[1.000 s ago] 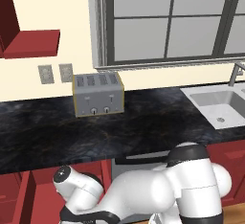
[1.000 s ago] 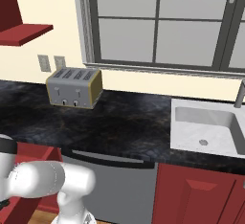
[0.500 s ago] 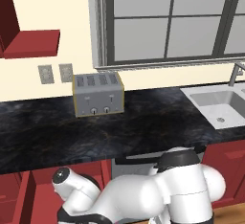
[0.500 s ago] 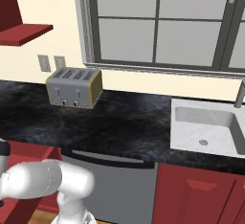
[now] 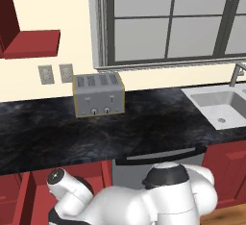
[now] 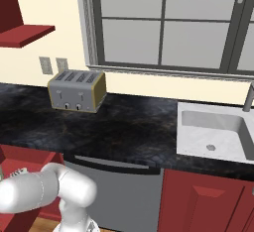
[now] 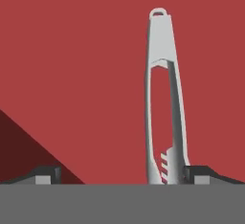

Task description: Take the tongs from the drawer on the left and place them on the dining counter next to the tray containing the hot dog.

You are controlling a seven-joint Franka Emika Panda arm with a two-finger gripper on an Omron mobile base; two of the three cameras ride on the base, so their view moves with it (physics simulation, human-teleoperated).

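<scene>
Tongs [image 7: 165,98] lying flat on red floor of drawer [image 7: 72,74], joined loop end pointing away from hand, ridged tips nearest camera. Likely stored lengthwise, arms slightly sprung apart. Claw [image 7: 122,174] hanging wide open, gripping nothing; two dark fingertips [image 7: 45,174] far apart, tongs' tips sitting just inside right-hand one, contact unclear. White arm reaching low beneath black worktop [image 5: 57,132], toaster [image 5: 98,94] standing above.

We see toaster [image 5: 98,94] on counter [image 5: 72,137], left of sink [image 5: 222,106], below window [image 5: 168,19]. Dishwasher [image 6: 119,191] under counter. Tongs [image 7: 164,98] lie on drawer floor [image 7: 72,74].
</scene>
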